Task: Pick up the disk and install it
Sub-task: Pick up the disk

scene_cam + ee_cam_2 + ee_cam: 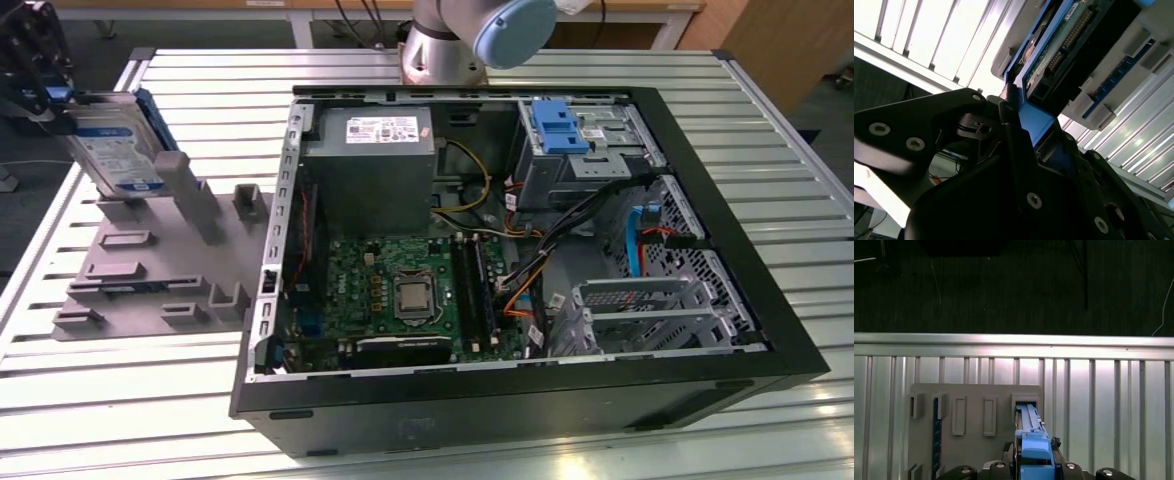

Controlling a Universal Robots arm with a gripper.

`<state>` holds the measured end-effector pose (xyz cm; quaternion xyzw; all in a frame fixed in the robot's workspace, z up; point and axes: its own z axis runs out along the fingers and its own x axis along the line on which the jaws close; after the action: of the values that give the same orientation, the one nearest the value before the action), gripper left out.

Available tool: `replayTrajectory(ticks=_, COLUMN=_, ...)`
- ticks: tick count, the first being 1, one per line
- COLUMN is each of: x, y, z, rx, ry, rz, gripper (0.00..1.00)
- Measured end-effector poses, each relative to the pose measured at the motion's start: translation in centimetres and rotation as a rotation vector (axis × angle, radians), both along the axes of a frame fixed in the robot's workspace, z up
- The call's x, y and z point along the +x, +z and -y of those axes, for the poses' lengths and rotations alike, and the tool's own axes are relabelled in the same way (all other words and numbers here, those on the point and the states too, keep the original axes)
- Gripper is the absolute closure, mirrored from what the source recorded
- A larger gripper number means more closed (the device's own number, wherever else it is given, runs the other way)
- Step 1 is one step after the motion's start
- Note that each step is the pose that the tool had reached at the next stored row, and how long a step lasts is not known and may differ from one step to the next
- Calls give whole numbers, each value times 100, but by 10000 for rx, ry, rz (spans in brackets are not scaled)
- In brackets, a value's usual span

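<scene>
One gripper (56, 95) pinches the blue rail of the one disk (118, 150), which hangs tilted at its five o'clock over one grey holder plate (147, 265), nine o'clock of one open case (534, 410).

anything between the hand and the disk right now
Nothing visible. The hand is closed on the disk at its blue rail, with the disk standing on edge at the grey holder.
</scene>
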<state>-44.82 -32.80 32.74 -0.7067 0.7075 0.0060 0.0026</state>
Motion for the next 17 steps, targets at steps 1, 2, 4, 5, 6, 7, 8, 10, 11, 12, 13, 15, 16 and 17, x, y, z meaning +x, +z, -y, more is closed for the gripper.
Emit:
replayTrajectory(ticks=1, x=0, y=16, z=0, rx=0, ry=0, rz=0, gripper=64)
replayTrajectory(ticks=2, x=0, y=31, z=0, rx=0, ry=0, rz=0, gripper=64)
replayTrajectory(ticks=4, x=0, y=60, z=0, rx=0, ry=0, rz=0, gripper=64)
replayTrajectory(ticks=5, x=0, y=77, z=0, rx=0, ry=0, rz=-1, gripper=64)
replayTrajectory(ticks=6, x=0, y=92, z=0, rx=-1, ry=0, rz=-1, gripper=64)
replayTrajectory(ticks=7, x=0, y=102, z=0, rx=0, ry=0, rz=0, gripper=64)
replayTrajectory(ticks=8, x=0, y=103, z=0, rx=1, ry=0, rz=2, gripper=64)
replayTrajectory(ticks=10, x=0, y=104, z=0, rx=1, ry=0, rz=2, gripper=64)
replayTrajectory(ticks=11, x=0, y=104, z=0, rx=1, ry=0, rz=1, gripper=64)
replayTrajectory(ticks=12, x=0, y=105, z=0, rx=-1, ry=0, rz=-1, gripper=64)
replayTrajectory(ticks=13, x=0, y=105, z=0, rx=0, ry=0, rz=0, gripper=64)
replayTrajectory(ticks=15, x=0, y=111, z=0, rx=0, ry=0, rz=0, gripper=64)
replayTrajectory(ticks=16, x=0, y=113, z=0, rx=0, ry=0, rz=-1, gripper=64)
replayTrajectory(ticks=17, x=0, y=114, z=0, rx=0, ry=0, rz=-1, gripper=64)
